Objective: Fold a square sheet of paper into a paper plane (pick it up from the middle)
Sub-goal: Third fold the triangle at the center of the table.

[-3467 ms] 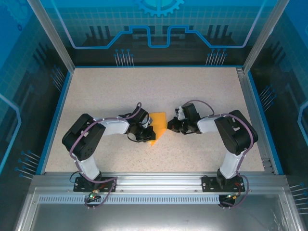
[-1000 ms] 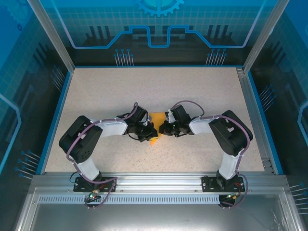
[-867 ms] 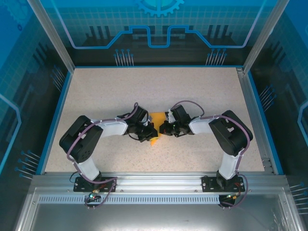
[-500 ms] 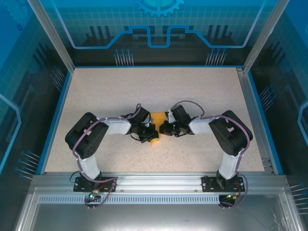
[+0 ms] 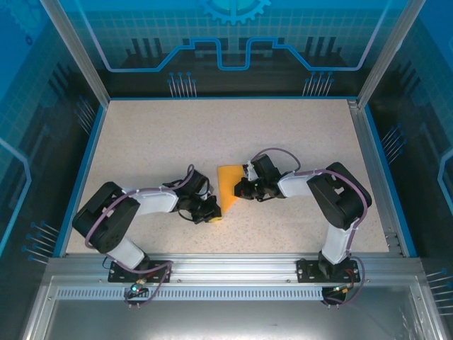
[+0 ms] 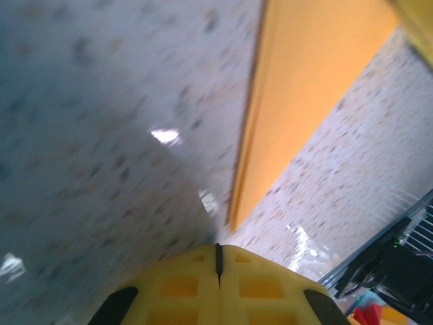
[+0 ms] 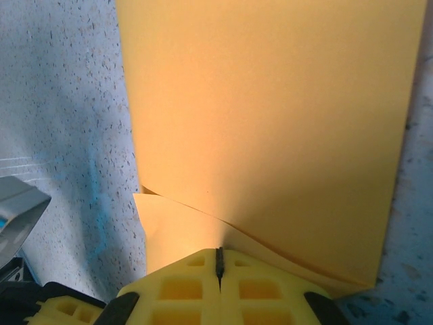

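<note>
Two pairs closed: right fingers [image 7: 179,288] press on the square sheet of paper [image 5: 226,184], left fingers [image 6: 179,288] empty.

I find the square sheet of paper [image 5: 228,183] lying mid-table, orange-yellow, doubled over on itself and tapering toward the near side. In the right wrist view [image 7: 270,122] its upper layer sits slightly askew, with the lower layer's corner showing beneath it.

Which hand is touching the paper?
The right hand, its closed tips on the paper; the left hand sits just off its near corner.
</note>
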Tool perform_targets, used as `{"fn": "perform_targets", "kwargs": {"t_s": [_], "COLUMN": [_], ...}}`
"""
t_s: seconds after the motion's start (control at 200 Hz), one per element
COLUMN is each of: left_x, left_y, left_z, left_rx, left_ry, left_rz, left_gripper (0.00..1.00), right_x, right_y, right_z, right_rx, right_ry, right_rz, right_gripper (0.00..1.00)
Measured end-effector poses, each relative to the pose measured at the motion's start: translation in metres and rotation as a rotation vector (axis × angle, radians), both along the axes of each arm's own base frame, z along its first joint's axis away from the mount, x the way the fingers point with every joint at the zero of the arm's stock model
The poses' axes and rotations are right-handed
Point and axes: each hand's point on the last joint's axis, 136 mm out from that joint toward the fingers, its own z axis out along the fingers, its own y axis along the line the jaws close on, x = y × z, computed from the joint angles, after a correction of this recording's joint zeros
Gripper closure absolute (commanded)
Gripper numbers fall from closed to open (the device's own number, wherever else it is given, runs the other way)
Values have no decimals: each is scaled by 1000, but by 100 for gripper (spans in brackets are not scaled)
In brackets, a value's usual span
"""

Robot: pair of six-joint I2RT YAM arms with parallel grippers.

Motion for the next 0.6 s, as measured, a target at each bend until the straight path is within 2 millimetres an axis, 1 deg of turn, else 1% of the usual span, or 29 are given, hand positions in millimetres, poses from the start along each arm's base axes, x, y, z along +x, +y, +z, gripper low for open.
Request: {"fn": "perform_targets", "kwargs": {"t_s": [0.085, 0.16, 0.2, 0.29, 0.335, 0.38, 0.465, 0.51, 0.55, 0.6], "left_x": [-2, 2, 6, 27, 41, 55, 72, 78, 82, 86], "left_y": [7, 11, 12, 6, 0, -7, -16, -19, -22, -24], "left_z": [8, 21, 28, 44, 52, 58, 60, 57, 54, 46], "left_rx": [26, 35, 45, 62, 64, 60, 69, 77, 86, 102], "left_ry": [-16, -65, -87, -139, -170, -197, -218, -214, -211, -200], "left_rz": [11, 16, 13, 4, -2, -12, -31, -38, -48, -58], "left_gripper": [92, 91, 90, 91, 90, 89, 89, 90, 90, 90], "right_x": [0, 0, 1, 3, 7, 13, 28, 34, 38, 40], "right_y": [0, 0, 0, -4, -8, -13, -30, -41, -50, -59], "right_z": [1, 2, 3, 8, 15, 27, 49, 57, 59, 57], "right_rx": [3, 2, -3, -23, -32, -28, -19, -16, -14, -19], "right_ry": [2, 2, 5, 6, -6, -30, -76, -96, -101, -91], "right_rz": [-1, -2, -4, -20, -37, -58, -127, -163, -187, -213], "right_gripper": [98, 96, 93, 89, 83, 76, 68, 66, 65, 62]}}
